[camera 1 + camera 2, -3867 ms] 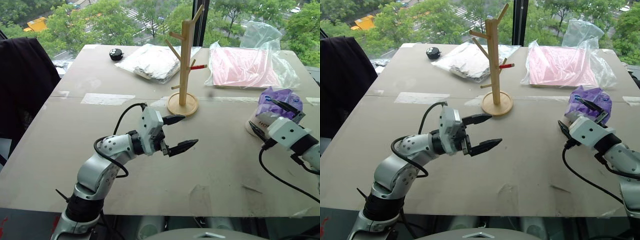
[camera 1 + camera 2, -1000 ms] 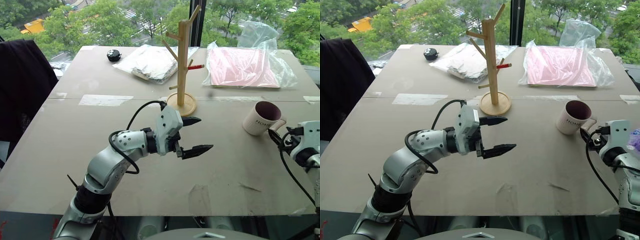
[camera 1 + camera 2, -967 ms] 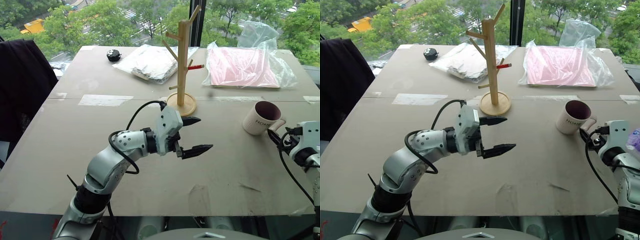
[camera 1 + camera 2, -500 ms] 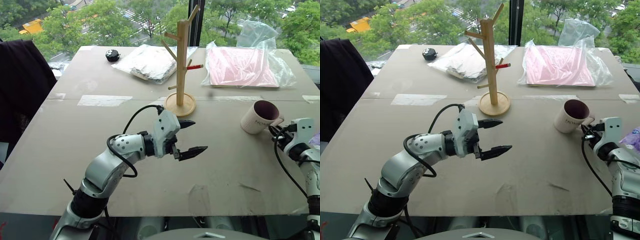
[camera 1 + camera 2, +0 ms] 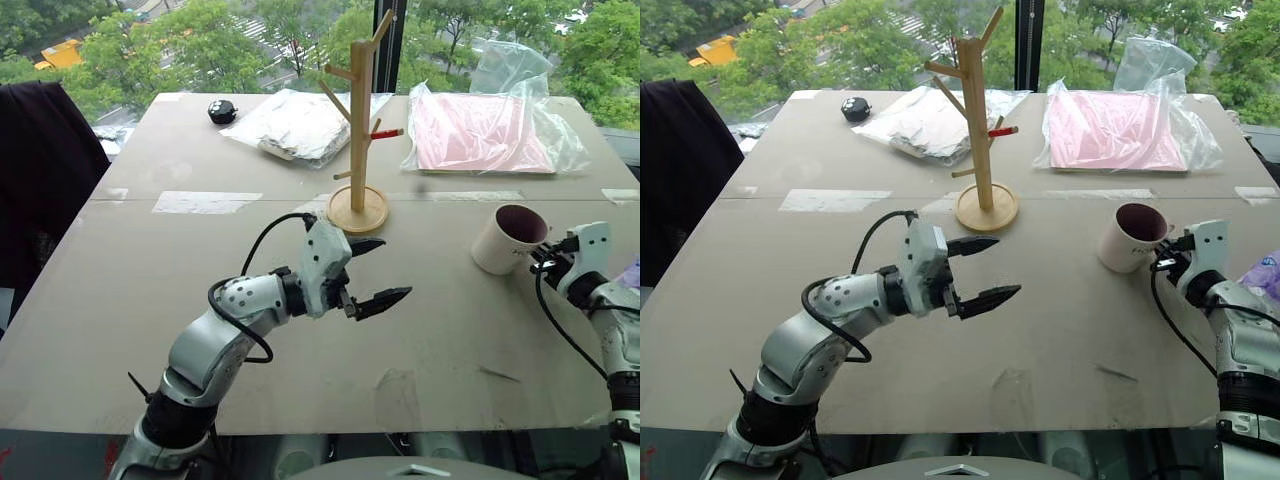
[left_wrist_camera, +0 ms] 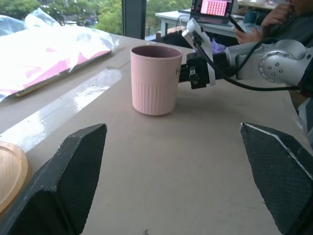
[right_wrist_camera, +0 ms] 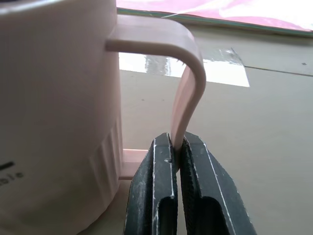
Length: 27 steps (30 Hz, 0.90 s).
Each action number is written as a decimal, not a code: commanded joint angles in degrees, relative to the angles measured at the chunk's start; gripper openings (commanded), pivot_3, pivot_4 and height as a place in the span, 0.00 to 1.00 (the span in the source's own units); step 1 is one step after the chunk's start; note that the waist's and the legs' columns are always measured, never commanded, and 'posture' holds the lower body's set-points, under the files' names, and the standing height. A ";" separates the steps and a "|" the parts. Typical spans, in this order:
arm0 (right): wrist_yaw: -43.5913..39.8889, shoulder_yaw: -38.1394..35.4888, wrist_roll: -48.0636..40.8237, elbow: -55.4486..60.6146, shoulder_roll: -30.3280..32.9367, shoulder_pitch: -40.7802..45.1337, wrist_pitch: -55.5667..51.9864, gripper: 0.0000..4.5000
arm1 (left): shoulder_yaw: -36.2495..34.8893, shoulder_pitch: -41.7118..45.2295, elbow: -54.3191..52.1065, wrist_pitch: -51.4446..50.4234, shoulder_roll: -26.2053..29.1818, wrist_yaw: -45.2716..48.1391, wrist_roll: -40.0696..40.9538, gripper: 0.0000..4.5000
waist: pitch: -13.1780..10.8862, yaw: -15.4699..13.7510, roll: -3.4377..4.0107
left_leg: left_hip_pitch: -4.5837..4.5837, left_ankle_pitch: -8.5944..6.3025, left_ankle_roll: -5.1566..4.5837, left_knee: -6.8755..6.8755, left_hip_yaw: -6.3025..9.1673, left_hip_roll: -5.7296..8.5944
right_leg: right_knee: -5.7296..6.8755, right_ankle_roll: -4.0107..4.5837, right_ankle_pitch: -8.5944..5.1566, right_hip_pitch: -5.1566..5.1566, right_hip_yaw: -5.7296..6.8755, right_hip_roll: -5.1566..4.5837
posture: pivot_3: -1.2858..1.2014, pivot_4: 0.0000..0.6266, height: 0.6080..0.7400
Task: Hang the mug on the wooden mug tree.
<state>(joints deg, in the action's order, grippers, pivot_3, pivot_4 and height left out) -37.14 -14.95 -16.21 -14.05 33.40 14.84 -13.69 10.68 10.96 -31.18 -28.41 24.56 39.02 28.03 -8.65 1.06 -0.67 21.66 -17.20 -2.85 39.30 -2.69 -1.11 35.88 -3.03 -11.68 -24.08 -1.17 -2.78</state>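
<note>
Big beige counter (image 5: 150, 300) by a window with green trees outside. On it, left to right: one small black round thing (image 5: 219, 111), one clear bag of grey stuff (image 5: 300, 124), one wooden mug tree (image 5: 359, 130), one pink bagged sheet (image 5: 480, 135), one mug (image 5: 503, 238). Left pincer (image 5: 380, 272) hovers mid-counter, spread wide, holding nothing. The mug's off-white with a maroon inside, standing upright at the right side, and the right pincer (image 7: 175, 196) is pinched tight on its loop handle.

Small dark lettering on the mug (image 7: 58, 112) is cut off and unreadable.
</note>
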 commanded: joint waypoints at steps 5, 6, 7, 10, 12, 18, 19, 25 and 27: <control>-10.34 12.99 6.17 6.99 7.56 15.91 0.01 0.01 | -5.25 -8.36 3.27 21.96 -12.26 -9.62 -7.57 1.00 | -0.08 -0.49 0.07 | 0.01 0.00 0.00 0.01 0.06 0.05 | 0.01 0.02 0.01 -0.01 0.09 0.00 | 0.52 0.24 1.00; -11.63 14.26 6.80 6.21 7.95 18.13 0.38 0.01 | -5.33 -8.80 3.20 23.35 -13.40 -10.57 -8.14 1.00 | -0.08 -0.67 0.07 | 0.02 0.00 0.00 0.01 0.10 0.04 | 0.01 0.02 0.01 -0.01 0.12 -0.01 | 0.52 0.24 1.00; -12.93 15.55 7.51 5.33 8.23 20.46 0.76 0.01 | -5.47 -9.12 3.18 24.70 -14.60 -11.71 -8.72 1.00 | -0.08 -0.77 0.06 | 0.06 0.00 0.00 0.01 0.13 0.03 | 0.00 0.02 0.01 -0.01 0.15 -0.03 | 0.52 0.24 1.00; -18.23 20.83 10.90 -0.25 8.25 32.15 2.23 0.01 | -6.30 -9.56 2.28 27.55 -19.05 -16.34 -9.50 1.00 | -0.11 -0.84 0.07 | 0.11 0.00 -0.01 0.02 0.09 0.04 | -0.05 0.02 0.01 -0.02 0.14 -0.10 | 0.52 0.24 1.00; -20.77 23.25 12.76 -4.79 7.83 38.62 3.98 0.01 | -6.16 -10.01 2.16 28.62 -20.45 -17.39 -9.51 1.00 | -0.12 -0.59 0.07 | 0.13 -0.01 -0.02 0.03 0.03 0.03 | -0.05 0.03 0.01 -0.06 0.11 -0.18 | 0.52 0.24 1.00; -24.71 26.63 15.54 -12.78 4.89 50.49 6.57 0.01 | -4.30 -12.89 2.26 31.83 -21.60 -17.94 -10.59 1.00 | -0.12 -0.60 0.07 | 0.17 -0.01 -0.01 -0.08 0.14 -0.06 | -0.06 -0.13 0.10 -0.10 0.30 -0.18 | 0.52 0.24 1.00; -25.05 26.72 15.73 -13.26 4.47 51.23 6.64 0.01 | -4.16 -13.03 2.37 32.15 -21.73 -18.09 -10.76 1.00 | -0.12 -0.56 0.07 | 0.20 -0.01 -0.01 -0.09 0.14 -0.07 | -0.06 -0.14 0.11 -0.12 0.31 -0.19 | 0.52 0.24 1.00; -27.18 28.75 17.46 -14.09 1.05 54.67 8.29 0.01 | -3.42 -12.53 3.09 33.02 -21.62 -18.32 -11.30 1.00 | -0.13 -0.41 0.09 | 0.27 -0.01 -0.01 -0.08 0.08 -0.07 | -0.06 -0.14 0.11 -0.19 0.32 -0.30 | 0.52 0.24 1.00; -27.24 29.24 18.09 -14.45 0.16 55.47 8.81 0.01 | -3.09 -12.26 3.28 33.02 -21.25 -17.97 -11.42 1.00 | -0.13 -0.39 0.09 | 0.26 -0.01 -0.01 -0.08 0.10 -0.07 | -0.05 -0.14 0.12 -0.19 0.35 -0.30 | 0.52 0.24 1.00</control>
<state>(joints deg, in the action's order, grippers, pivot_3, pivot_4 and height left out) -64.17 14.90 1.79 -29.44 33.22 68.08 -6.02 7.23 -1.96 -26.72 3.26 3.26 20.78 16.96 -8.78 0.66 -0.58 21.92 -17.21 -2.85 39.21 -2.57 -1.18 35.84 -3.17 -11.57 -24.28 -0.80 -3.08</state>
